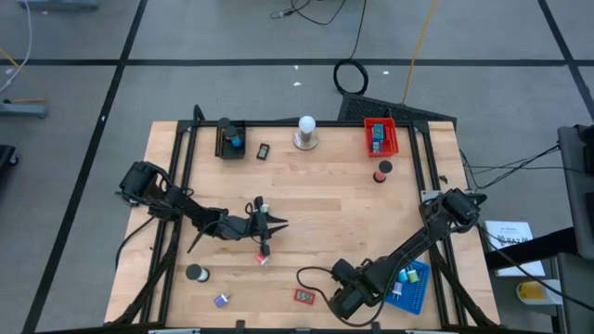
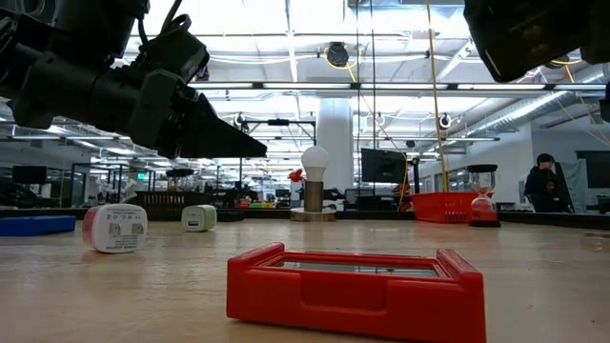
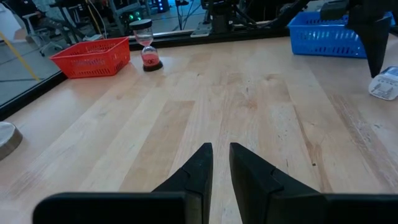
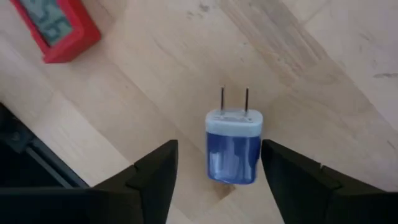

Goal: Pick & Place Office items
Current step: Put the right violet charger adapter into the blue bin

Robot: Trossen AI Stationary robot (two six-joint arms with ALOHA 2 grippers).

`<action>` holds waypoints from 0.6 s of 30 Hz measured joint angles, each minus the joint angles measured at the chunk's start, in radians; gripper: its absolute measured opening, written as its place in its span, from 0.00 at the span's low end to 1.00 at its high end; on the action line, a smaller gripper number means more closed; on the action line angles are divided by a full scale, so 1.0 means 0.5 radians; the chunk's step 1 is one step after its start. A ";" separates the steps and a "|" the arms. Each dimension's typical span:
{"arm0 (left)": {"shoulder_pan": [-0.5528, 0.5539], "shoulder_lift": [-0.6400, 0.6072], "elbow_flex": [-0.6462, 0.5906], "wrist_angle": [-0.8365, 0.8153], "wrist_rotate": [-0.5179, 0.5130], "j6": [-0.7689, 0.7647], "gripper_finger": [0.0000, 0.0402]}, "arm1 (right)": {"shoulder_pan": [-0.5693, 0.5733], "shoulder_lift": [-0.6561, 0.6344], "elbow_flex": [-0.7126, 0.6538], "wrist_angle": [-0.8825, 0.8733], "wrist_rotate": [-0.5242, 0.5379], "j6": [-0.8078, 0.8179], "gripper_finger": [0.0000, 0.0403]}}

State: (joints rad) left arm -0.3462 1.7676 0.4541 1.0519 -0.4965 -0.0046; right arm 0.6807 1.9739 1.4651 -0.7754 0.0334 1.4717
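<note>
Two arms work the wooden table (image 1: 353,213): the right gripper (image 4: 214,165), at about five o'clock near the front edge, hangs with fingers spread wide around a blue wall plug (image 4: 233,146) lying flat, not yet clamped. The left gripper (image 3: 221,165), near seven o'clock of centre, has its fingers almost together, holding nothing.

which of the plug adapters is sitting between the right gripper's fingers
The blue-bodied plug adapter, prongs pointing away from the wrist, lies between the open right gripper; the red-edged and green-edged ones lie elsewhere.
</note>
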 joint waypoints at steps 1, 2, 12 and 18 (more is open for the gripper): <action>0.000 0.000 0.000 0.000 0.000 -0.001 0.16 | 0.000 0.000 0.001 0.003 0.027 -0.007 0.56; 0.000 0.000 0.000 0.000 0.000 -0.002 0.16 | 0.000 0.000 0.000 0.002 0.037 -0.014 0.56; 0.000 0.000 0.000 0.000 0.000 0.000 0.16 | -0.002 0.011 -0.135 0.143 0.026 -0.028 0.46; 0.000 0.000 0.000 0.000 0.000 0.000 0.16 | -0.010 -0.001 -0.135 0.144 -0.021 -0.073 0.36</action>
State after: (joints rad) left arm -0.3464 1.7676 0.4541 1.0519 -0.4965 -0.0044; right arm 0.6757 1.9733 1.3975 -0.7033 0.0227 1.4350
